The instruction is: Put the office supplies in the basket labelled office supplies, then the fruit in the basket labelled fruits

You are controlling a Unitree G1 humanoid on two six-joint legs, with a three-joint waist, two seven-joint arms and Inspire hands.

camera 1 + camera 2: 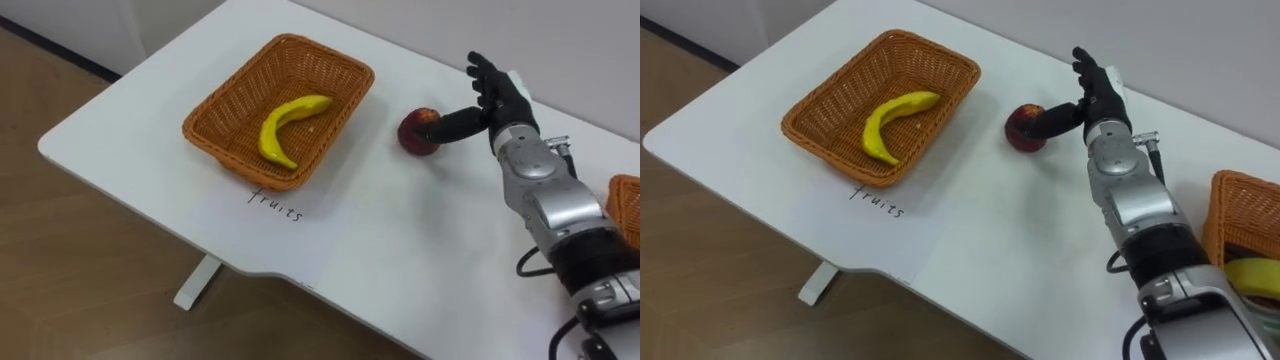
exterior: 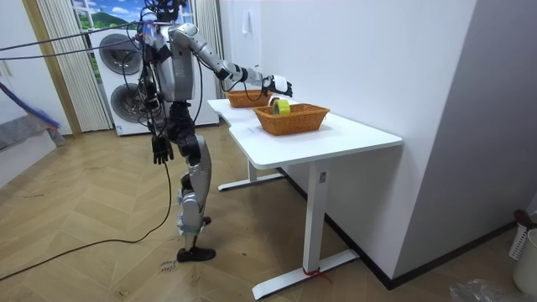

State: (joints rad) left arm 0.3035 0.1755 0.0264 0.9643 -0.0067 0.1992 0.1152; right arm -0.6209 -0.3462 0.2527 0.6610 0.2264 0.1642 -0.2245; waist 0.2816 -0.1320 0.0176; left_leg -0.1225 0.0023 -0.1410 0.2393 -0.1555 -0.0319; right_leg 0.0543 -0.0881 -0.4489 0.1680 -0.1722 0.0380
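The robot stands at the long front side of a long white counter (image 1: 420,250) that runs along a pale wall, with its right arm stretched out over the top. Its left hand (image 2: 161,149) hangs beside its hip in the room view, too small there to tell its state. Two woven orange-brown baskets sit well apart on the counter. The larger-looking, rectangular fruit basket (image 1: 225,100) lies toward the robot's left. The second basket (image 1: 1240,200) shows partly at the right edge of the eye views. The right hand (image 1: 505,100) is over the counter between the two baskets, with its fingers (image 1: 482,72) straight, slightly spread and lifted clear of the surface. Its thumb reaches sideways to touch the right side of the apple, and nothing is gripped. A yellow banana (image 1: 272,125) lies curved on the floor of the fruit basket, alone there. The red apple (image 1: 417,132) rests on the bare counter just beside the fruit basket's right rim, outside it and apart from the wicker. A yellow rounded item (image 1: 1252,277) sits inside the second basket; what it is cannot be told. A small handwritten label (image 1: 276,205) lies on the counter just in front of the fruit basket's near edge.
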